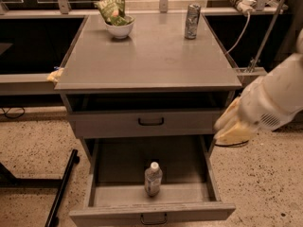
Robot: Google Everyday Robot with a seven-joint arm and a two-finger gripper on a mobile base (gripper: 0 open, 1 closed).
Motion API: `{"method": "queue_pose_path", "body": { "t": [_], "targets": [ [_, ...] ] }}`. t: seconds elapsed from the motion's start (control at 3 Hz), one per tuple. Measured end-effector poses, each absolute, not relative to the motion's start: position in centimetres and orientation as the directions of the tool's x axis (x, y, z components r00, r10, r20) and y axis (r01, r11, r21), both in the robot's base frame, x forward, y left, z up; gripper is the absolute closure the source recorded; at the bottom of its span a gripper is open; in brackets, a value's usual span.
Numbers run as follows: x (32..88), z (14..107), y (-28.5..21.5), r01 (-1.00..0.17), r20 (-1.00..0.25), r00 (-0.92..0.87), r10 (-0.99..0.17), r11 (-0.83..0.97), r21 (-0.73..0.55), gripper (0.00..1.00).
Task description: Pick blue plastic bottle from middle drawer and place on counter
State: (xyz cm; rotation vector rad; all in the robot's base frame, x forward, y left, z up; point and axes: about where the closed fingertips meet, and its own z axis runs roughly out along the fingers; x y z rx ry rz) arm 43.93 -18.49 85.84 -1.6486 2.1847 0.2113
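Observation:
The blue plastic bottle point(153, 178) stands upright with its white cap up, near the front of the open middle drawer point(118, 167). The drawer is pulled out, with its black handle at the bottom edge of the view. The counter point(151, 56) is the broad grey top above it. My gripper point(229, 129) is at the end of the white arm coming in from the right. It hangs above the drawer's right wall, well apart from the bottle, to its upper right.
A silver patterned can point(191, 21) stands at the counter's back right. A white bowl point(119, 28) with a green bag stands at the back left. Another grey drawer front point(151, 122) with a black handle sits above the open drawer. A black bar point(64, 188) lies on the floor at left.

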Motion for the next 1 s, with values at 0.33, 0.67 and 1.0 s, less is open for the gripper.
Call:
{"method": "queue_pose_path", "body": {
  "t": [0.33,0.67,1.0],
  "targets": [
    [45.1,75.6,-14.3,-0.964,-0.525,-0.233,-0.819,0.267,0.012,0.88],
    [48.9,67.9,-10.9,-0.959,-0.600,-0.254,-0.759,0.277,0.056,1.00],
    [50.1,65.4,-10.6,-0.951,-0.617,-0.278,-0.736,0.301,0.069,1.00]
  ]
}}
